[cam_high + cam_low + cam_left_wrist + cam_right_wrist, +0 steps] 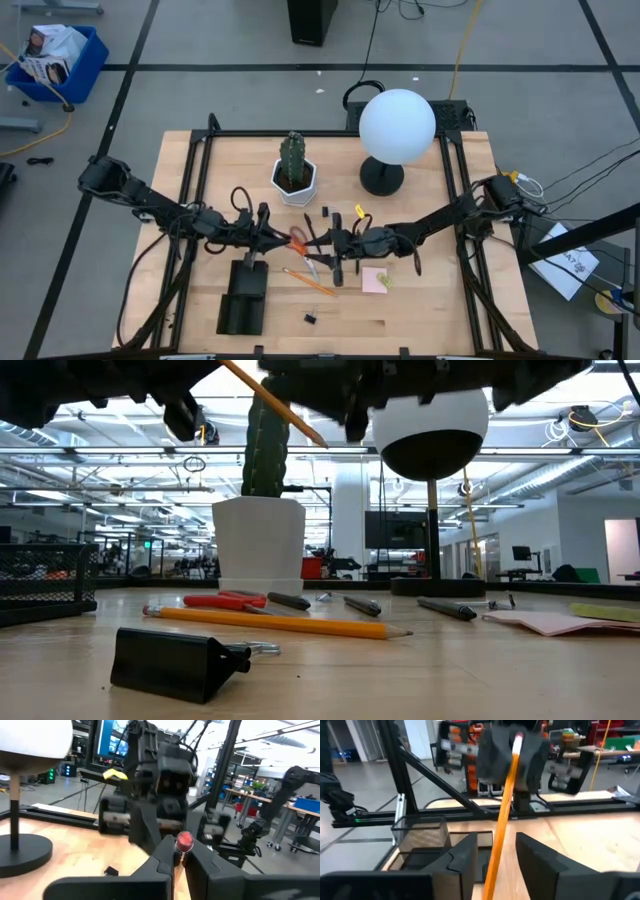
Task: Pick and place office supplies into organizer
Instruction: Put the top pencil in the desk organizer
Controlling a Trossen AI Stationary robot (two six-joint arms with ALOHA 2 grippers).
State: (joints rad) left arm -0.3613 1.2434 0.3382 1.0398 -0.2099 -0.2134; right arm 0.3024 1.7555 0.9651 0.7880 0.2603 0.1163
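Note:
An orange pencil with a red eraser hangs slanted in the air between my two grippers, above the middle of the table. My left gripper is shut on it. My right gripper is open, with one finger on either side of the pencil's shaft and not touching it. A second pencil, the red-handled scissors, dark pens, a pink sticky-note pad and a black clip lie flat on the table. The black organizer stands near the table's front edge, left of centre. My left gripper pinches the pencil just below its eraser end between its two fingers, which come in roughly level from the table's left. The eraser sticks out past the fingertips. The pencil is lifted clear of the table and tilted.
A cactus in a white pot stands behind the grippers. A black lamp with a white globe stands at the back right. The black frame rails run along both sides of the table.

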